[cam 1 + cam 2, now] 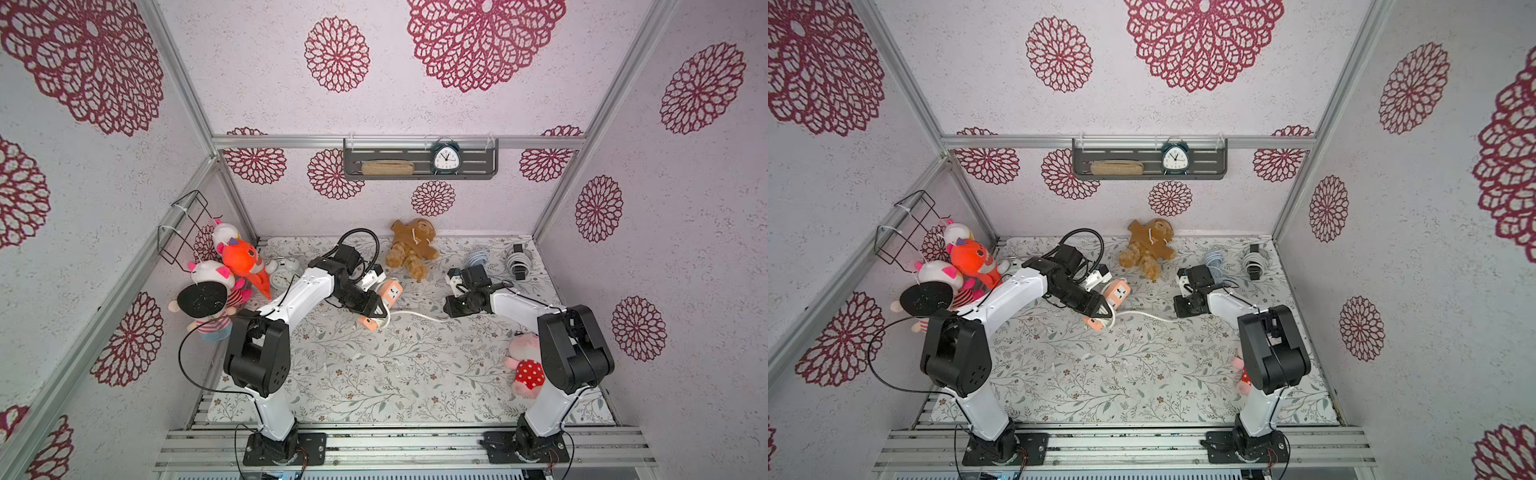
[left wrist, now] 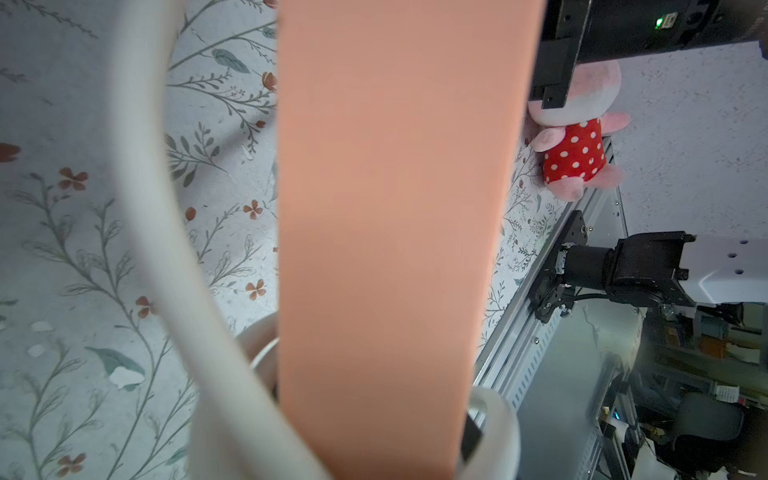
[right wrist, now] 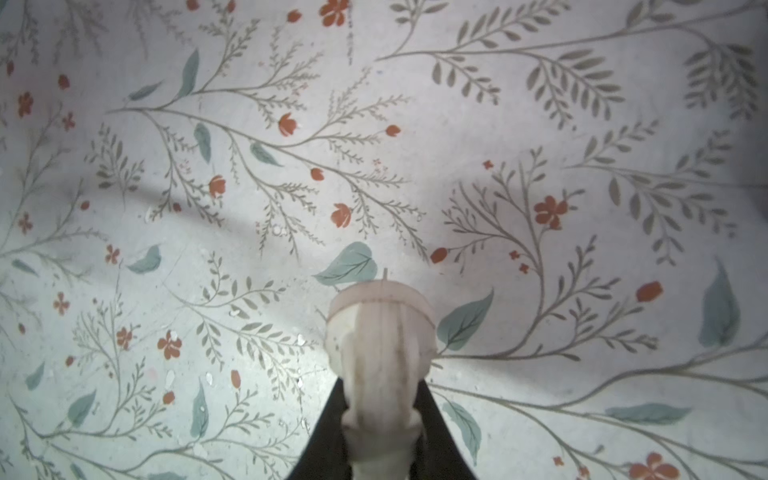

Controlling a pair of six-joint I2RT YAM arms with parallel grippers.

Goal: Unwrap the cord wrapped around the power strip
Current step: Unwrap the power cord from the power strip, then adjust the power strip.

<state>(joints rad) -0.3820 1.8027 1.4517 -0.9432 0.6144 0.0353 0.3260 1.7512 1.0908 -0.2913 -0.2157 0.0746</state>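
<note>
The orange power strip [image 1: 391, 292] [image 1: 1119, 292] is tilted above the floral mat, with my left gripper [image 1: 383, 309] [image 1: 1106, 311] shut on its middle. In the left wrist view the strip [image 2: 395, 208] fills the centre, and a loop of white cord [image 2: 149, 208] still passes round it near a black finger [image 2: 471, 438]. In both top views the cord [image 1: 415, 315] [image 1: 1142, 315] runs right along the mat to my right gripper [image 1: 449, 309] [image 1: 1180, 309]. The right wrist view shows that gripper [image 3: 380, 384] shut on the cord's white plug [image 3: 382, 328], just over the mat.
A brown teddy [image 1: 411, 247] lies behind the strip. Two coiled cables [image 1: 478, 257] [image 1: 517, 259] sit at the back right. A pink doll in a red dotted dress [image 1: 525, 365] lies by the right arm. Plush toys [image 1: 232, 266] and an alarm clock [image 1: 284, 272] crowd the left side.
</note>
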